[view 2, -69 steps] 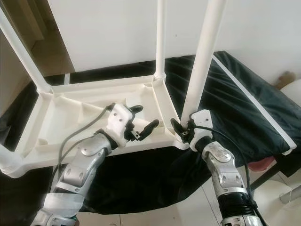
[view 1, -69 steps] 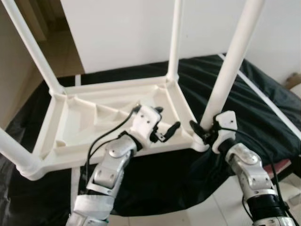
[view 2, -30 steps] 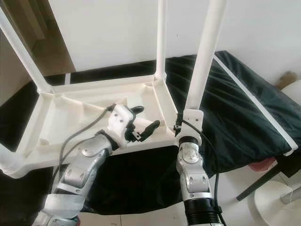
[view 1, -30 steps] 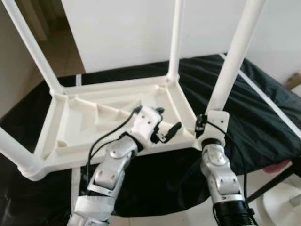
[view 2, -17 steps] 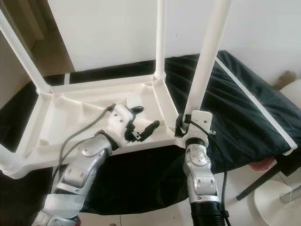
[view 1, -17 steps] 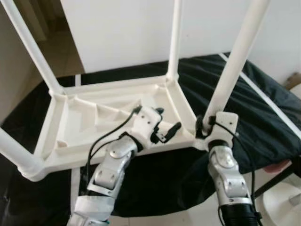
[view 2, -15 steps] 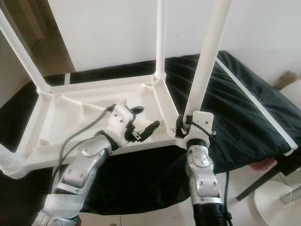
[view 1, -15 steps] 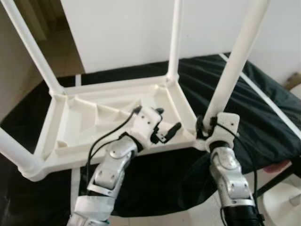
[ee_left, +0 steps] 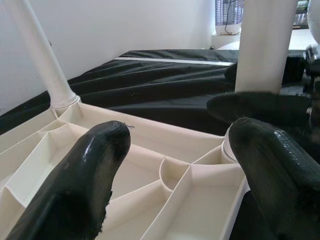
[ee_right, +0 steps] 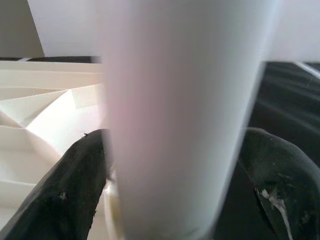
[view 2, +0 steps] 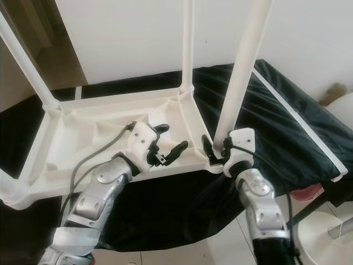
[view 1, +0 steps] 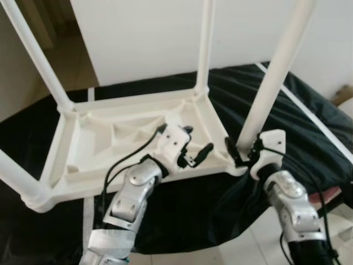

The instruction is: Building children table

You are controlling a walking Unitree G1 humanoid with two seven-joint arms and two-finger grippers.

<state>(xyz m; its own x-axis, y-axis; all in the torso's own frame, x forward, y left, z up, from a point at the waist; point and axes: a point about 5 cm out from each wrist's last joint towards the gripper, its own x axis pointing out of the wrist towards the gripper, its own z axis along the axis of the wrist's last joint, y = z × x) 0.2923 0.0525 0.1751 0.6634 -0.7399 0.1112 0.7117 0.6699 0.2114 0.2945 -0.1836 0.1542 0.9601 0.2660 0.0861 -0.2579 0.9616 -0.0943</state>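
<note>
A white plastic children's table lies upside down on a black cloth, its legs pointing up. My right gripper is open around the base of the near right leg, where it enters the corner socket. In the right wrist view the black fingers sit on either side of that leg. My left gripper hovers open just over the ribbed underside near the same corner, holding nothing. The left wrist view looks between its fingers toward the leg.
Three more legs stand up: back right, back left and near left. The black cloth spreads out to the right and hangs over the front edge. A white wall rises behind. Pale floor tiles lie below.
My right wrist has turned around the leg's base, swinging from straight in front of it out to the right. The left arm and the table have stayed put.
</note>
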